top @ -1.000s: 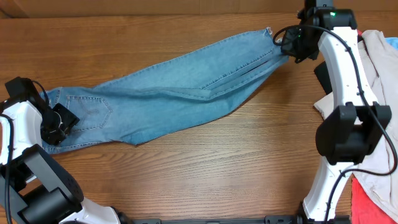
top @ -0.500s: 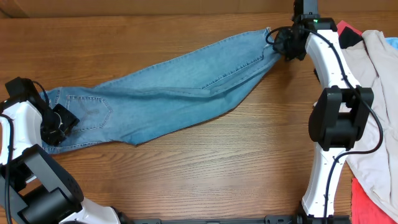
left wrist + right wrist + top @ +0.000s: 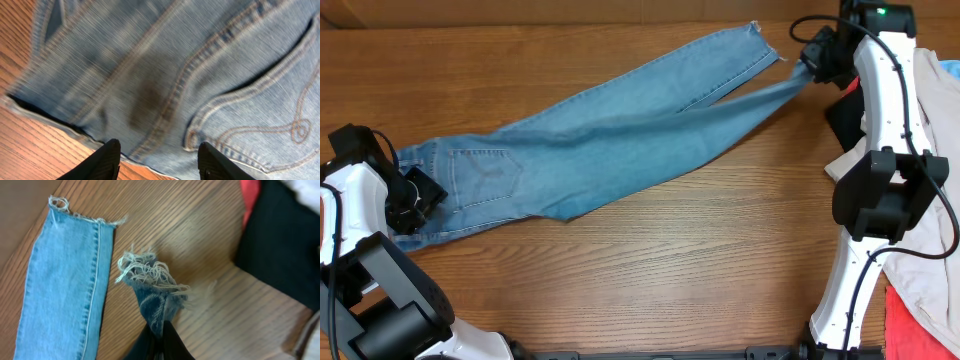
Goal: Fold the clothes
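The light blue jeans [image 3: 620, 130] lie stretched across the table from the lower left to the upper right. My left gripper [image 3: 415, 195] is open over the waist end. Its fingers [image 3: 159, 155] straddle the edge of the denim [image 3: 175, 75] near a stitched back pocket. My right gripper [image 3: 810, 65] is shut on the frayed hem [image 3: 150, 287] of one leg and holds it pulled to the right, fingers [image 3: 160, 335] pinching the cloth. The other leg [image 3: 65, 280] lies flat beside it, its hem at the far edge.
A beige garment [image 3: 930, 110] lies at the right edge, with a black garment [image 3: 840, 120] beside the right arm and a red one [image 3: 910, 320] at the lower right. The black [image 3: 280, 245] and red [image 3: 250, 195] cloth lie close to the held hem.
My right gripper moved slightly left with the hem, then right. The held leg has parted from the other leg. The jeans slid a little to the right. The left arm has not moved.
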Tool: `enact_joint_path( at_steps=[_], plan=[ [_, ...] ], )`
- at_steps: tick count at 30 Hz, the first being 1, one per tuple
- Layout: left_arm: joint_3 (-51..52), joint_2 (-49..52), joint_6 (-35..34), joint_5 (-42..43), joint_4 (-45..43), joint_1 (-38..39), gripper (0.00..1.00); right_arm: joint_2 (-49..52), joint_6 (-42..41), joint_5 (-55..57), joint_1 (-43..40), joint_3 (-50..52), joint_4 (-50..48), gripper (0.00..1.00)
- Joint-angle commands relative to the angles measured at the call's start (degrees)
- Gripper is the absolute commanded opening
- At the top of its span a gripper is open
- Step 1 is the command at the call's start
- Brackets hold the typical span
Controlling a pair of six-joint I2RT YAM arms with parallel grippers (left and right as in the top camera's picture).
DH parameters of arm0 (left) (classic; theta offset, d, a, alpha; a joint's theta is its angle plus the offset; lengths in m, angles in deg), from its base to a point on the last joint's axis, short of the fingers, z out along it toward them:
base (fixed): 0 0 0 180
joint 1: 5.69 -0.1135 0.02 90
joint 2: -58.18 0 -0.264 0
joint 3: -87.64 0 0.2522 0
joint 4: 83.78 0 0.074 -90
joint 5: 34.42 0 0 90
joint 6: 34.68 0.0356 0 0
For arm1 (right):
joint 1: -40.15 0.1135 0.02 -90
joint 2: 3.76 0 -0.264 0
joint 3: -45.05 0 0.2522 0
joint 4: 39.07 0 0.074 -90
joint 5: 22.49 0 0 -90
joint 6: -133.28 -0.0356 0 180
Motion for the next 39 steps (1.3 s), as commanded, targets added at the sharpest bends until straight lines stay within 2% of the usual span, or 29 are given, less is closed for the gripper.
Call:
enact_joint_path(
  at_steps=[1, 10, 14, 15, 16, 17, 18, 20, 24, 29, 35, 39],
  plan=[
    [-0.3, -1.7, 1.3, -0.5, -0.1, 0.1, 0.53, -0.2, 1.3, 0.8, 0.1, -1.6, 1.0, 0.06],
    [-0.3, -1.7, 1.3, -0.5, -0.2, 0.1, 0.52, -0.1, 1.9, 0.7, 0.2, -1.6, 0.2, 0.06],
    [-0.3, -1.7, 1.2, -0.4, -0.2, 0.1, 0.53, 0.9, 0.4, -0.8, 0.9, -1.5, -10.3, 0.10],
    [-0.3, -1.7, 1.2, -0.4, -0.2, 0.1, 0.53, 1.2, 0.5, -1.4, 1.2, -1.5, -14.1, 0.20],
    [-0.3, -1.7, 1.2, -0.3, -0.2, 0.1, 0.52, 2.3, 0.6, -2.0, 1.8, -1.5, -19.3, 0.48],
    [-0.3, -1.7, 1.3, -0.2, -0.2, 0.1, 0.52, 3.1, 0.6, -2.1, 2.3, -1.5, -22.8, 0.82],
    [-0.3, -1.7, 1.3, -0.2, -0.2, 0.1, 0.53, 4.0, 0.6, -2.3, 2.7, -1.5, -25.1, 1.00],
    [-0.3, -1.7, 1.3, -0.2, 0.2, 0.1, 0.52, 5.7, 0.7, -3.8, 3.7, -1.5, -28.1, 1.00],
    [-0.3, -1.7, 1.3, -0.4, 1.0, 0.1, 0.53, 6.4, 3.5, -3.9, 4.4, -1.5, -24.9, 1.00],
    [-0.3, -1.7, 2.0, -0.4, 0.9, 0.1, 0.52, 5.9, 10.0, -1.1, 3.5, -1.6, -13.9, 1.00],
    [-0.3, -1.7, 1.3, -3.0, 0.8, -0.1, 0.54, 2.5, 10.1, -0.5, 0.5, -1.6, -2.1, 1.00],
    [-0.6, -1.7, 1.0, -3.5, -2.1, -0.1, 0.63, -2.3, 11.4, -0.5, -0.5, -1.6, 3.9, 1.00]
  ],
)
